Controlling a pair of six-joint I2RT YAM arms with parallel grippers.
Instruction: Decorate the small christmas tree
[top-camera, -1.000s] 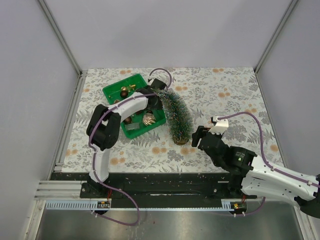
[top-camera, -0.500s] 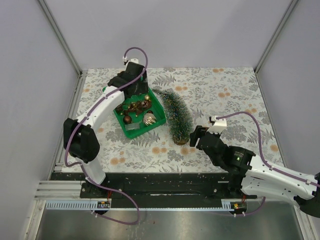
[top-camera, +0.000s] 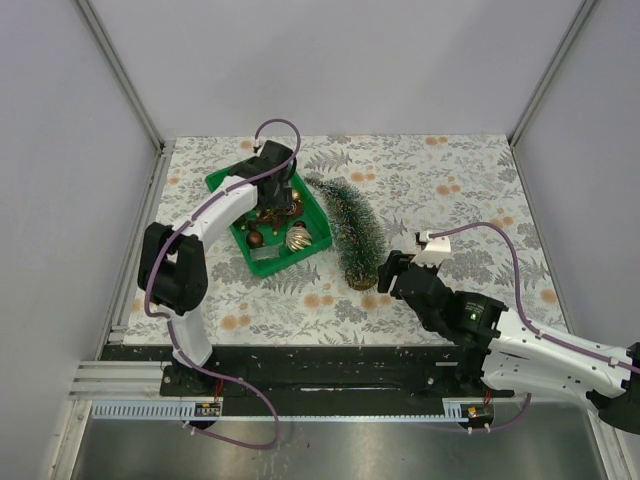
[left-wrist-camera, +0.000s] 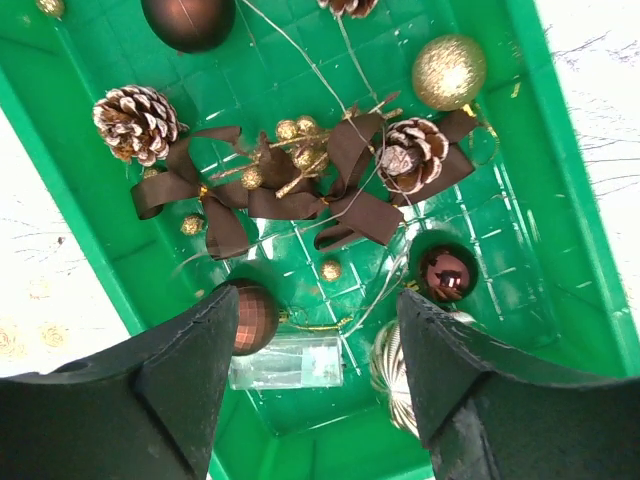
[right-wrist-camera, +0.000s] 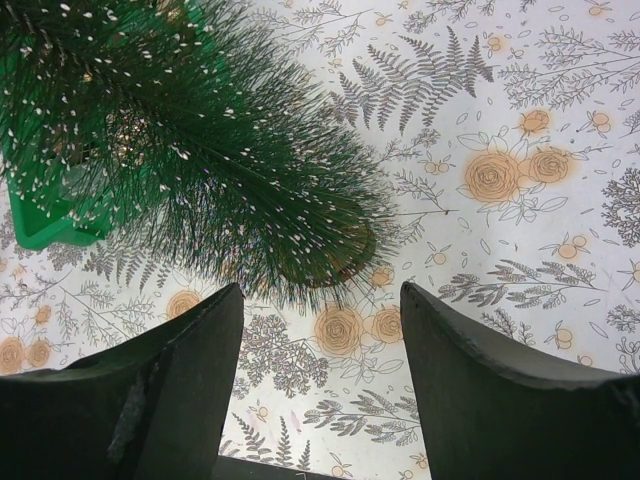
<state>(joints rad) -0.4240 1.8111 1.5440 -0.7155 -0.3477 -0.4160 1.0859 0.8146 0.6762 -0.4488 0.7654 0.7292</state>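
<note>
The small christmas tree (top-camera: 350, 222) is dark green and frosted. Its wooden disc base (top-camera: 361, 280) is nearest me and its tip points at the far right rim of the green tray (top-camera: 222, 182). My left gripper (top-camera: 279, 200) hangs open and empty over the tray. In its wrist view the gripper (left-wrist-camera: 318, 296) is above brown ribbon bows (left-wrist-camera: 290, 190), pinecones (left-wrist-camera: 135, 120), a gold glitter ball (left-wrist-camera: 449, 70) and brown balls (left-wrist-camera: 255, 315). My right gripper (top-camera: 390, 272) is open and empty just right of the tree's base. In its own view the gripper (right-wrist-camera: 320, 290) faces the tree (right-wrist-camera: 200, 150).
The tray (left-wrist-camera: 560, 200) also holds a clear plastic box (left-wrist-camera: 285, 362) and a silver ribbed ornament (left-wrist-camera: 385, 372) at its near end. The floral tablecloth (top-camera: 450, 190) covers the table. Grey walls close in the left, right and back.
My left gripper has left the tree's tip, swung back over the tray's far end and come to hang higher over the tray. My right gripper has stayed beside the tree's base.
</note>
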